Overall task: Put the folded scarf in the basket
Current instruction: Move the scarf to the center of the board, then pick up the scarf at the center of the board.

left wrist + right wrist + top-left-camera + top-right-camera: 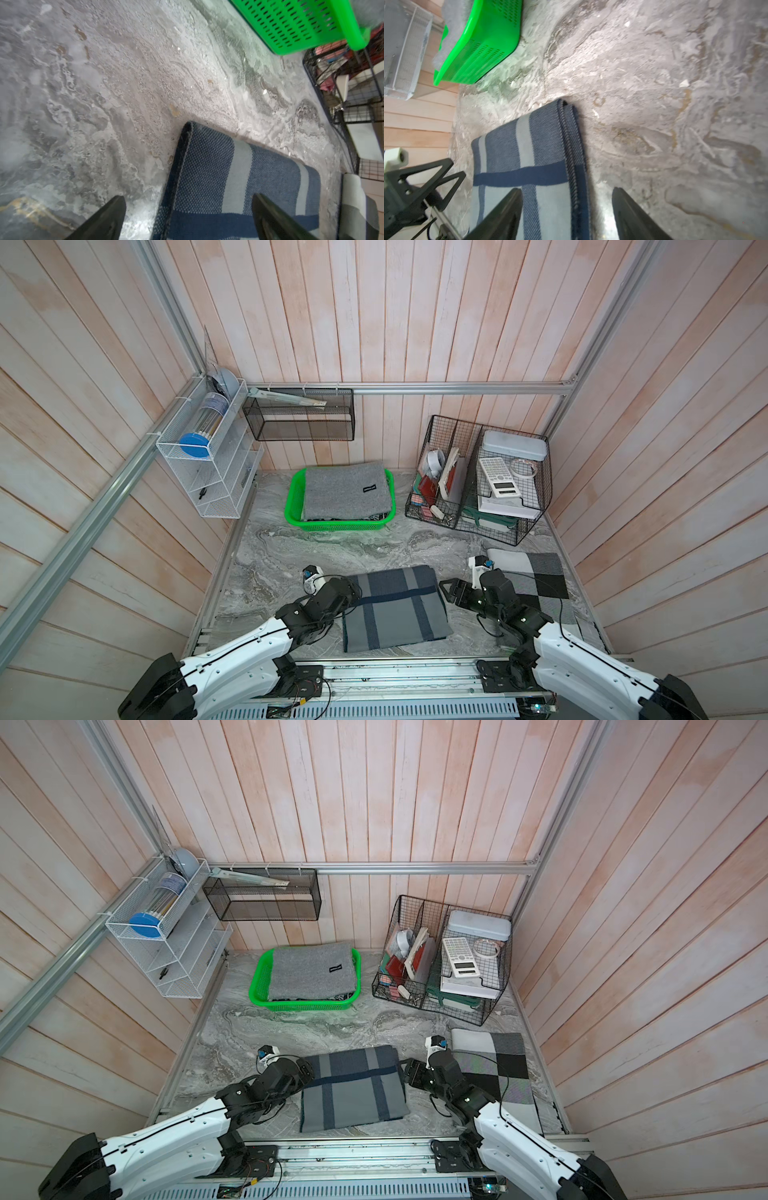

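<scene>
Folded blue-grey plaid scarf [395, 608] lies flat on the surface [353, 543] at the near side, well apart from the green basket [296, 506] at the back, which holds a grey folded scarf [345, 489]. My left tool [188, 196] is spread wide, straddling the plaid scarf's left edge. My right tool [566, 189] is spread too, straddling its right edge; nothing pinched.

The folded scarf [395, 608], grey-blue plaid crossed by dark navy bands, lies flat as a thick, slightly skewed rectangle on the marble tabletop [332, 547]. The basket [345, 526], bright green perforated plastic, stands upright at about 11 o'clock from it, well apart, filled by a folded grey cloth [347, 491].
</scene>
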